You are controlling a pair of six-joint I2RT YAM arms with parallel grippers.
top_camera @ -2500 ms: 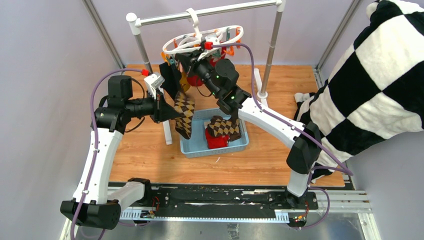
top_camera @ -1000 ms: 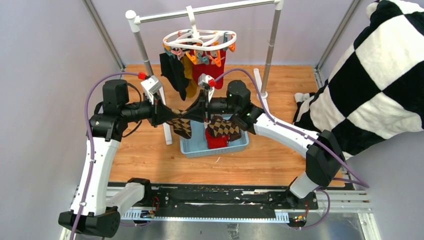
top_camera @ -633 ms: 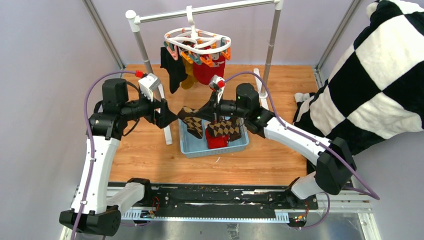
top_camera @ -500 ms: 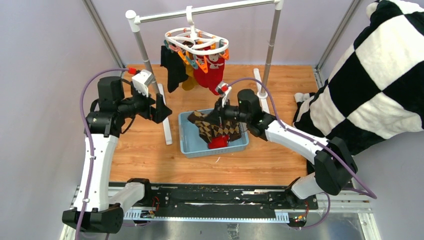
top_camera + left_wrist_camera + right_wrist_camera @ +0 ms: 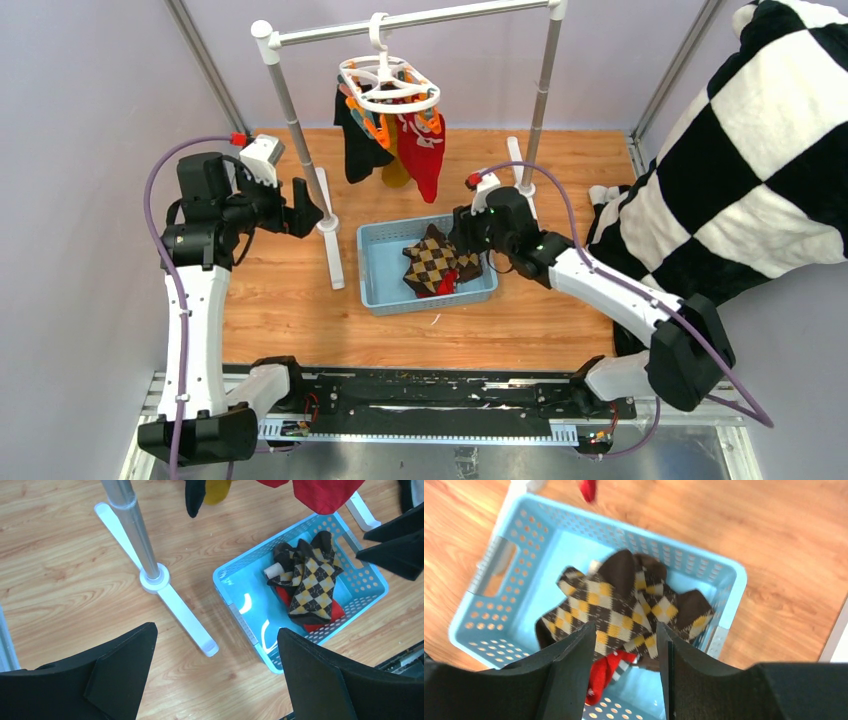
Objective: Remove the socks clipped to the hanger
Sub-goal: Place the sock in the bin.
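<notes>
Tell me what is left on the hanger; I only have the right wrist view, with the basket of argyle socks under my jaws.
Observer: Three hang from the hanger: a dark sock, a mustard sock and a red sock.
Operator: Report the left arm.
Observer: The left gripper is empty, jaws wide open, beside the left post of the rail stand.
Operator: Place the hanger against my basket.
Observer: It hangs on the rail beyond the basket, the red sock nearest its far rim.
</notes>
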